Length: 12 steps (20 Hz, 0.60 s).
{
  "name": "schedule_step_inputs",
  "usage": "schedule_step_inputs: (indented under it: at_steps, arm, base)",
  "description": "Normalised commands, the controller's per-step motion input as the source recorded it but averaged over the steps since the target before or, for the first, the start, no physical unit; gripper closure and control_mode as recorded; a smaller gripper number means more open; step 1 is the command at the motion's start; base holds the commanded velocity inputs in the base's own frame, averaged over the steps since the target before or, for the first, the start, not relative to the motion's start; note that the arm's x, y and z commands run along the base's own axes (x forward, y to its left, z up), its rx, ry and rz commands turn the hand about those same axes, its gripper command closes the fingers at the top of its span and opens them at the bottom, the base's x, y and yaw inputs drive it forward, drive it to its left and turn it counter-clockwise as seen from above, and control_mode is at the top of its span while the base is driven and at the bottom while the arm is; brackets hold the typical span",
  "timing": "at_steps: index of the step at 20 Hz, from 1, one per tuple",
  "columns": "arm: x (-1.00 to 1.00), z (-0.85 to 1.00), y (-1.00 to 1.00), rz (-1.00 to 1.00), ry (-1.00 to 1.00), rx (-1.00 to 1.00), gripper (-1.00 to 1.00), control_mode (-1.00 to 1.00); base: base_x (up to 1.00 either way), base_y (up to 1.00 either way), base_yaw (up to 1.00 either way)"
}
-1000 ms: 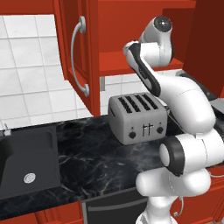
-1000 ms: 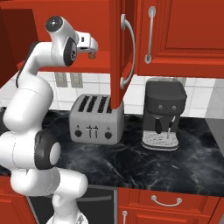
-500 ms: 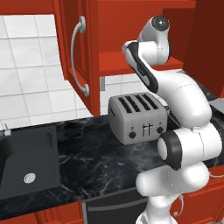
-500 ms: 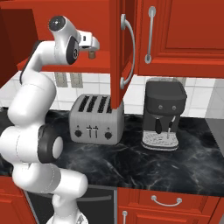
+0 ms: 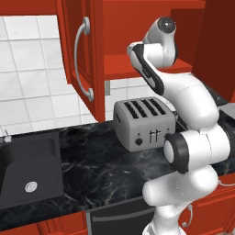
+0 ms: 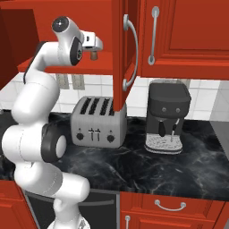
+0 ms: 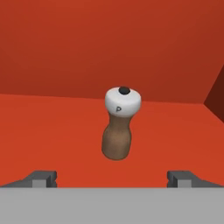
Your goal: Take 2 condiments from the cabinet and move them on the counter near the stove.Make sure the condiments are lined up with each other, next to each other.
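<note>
One condiment [image 7: 119, 129], a small brown wooden mill with a pale grey top and a black knob, stands upright on the red inner shelf [image 7: 52, 131] of the cabinet. My gripper [image 7: 113, 178] is open, higher than the mill and a short way in front of it. The two fingertips [image 7: 43, 177] are spread wide to either side and touch nothing. In the right base view the gripper [image 6: 95, 46] reaches into the open cabinet [image 6: 67, 69] above the toaster. The cabinet door [image 5: 82, 55] hangs open. The black counter [image 5: 92, 160] runs below. The stove is out of view.
A silver toaster [image 5: 144, 124] stands on the counter right under the shelf. A dark coffee machine [image 6: 166, 116] sits to its right, and a black sink [image 5: 27, 174] lies at the left. The open door's edge [image 6: 120, 53] hangs close beside my hand.
The hand has edged a little deeper into the cabinet toward the mill. The jaws have stayed open and nothing has been taken hold of.
</note>
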Motion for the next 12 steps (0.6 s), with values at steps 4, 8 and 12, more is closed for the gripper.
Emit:
schedule_step_inputs:
  at_steps: [4, 8, 12]
  arm:
    - [0.13, 0.0, 0.0, 0.0, -0.05, 0.0, -1.0, -1.0]
    - [0.08, 0.0, 0.0, 0.0, -0.01, 0.0, -1.0, -1.0]
    - [0.16, 0.0, -0.01, 0.0, 0.0, 0.0, -1.0, -1.0]
  base:
    - [0.0, 0.0, 0.0]
    - [0.0, 0.0, 0.0]
    - [0.0, 0.0, 0.0]
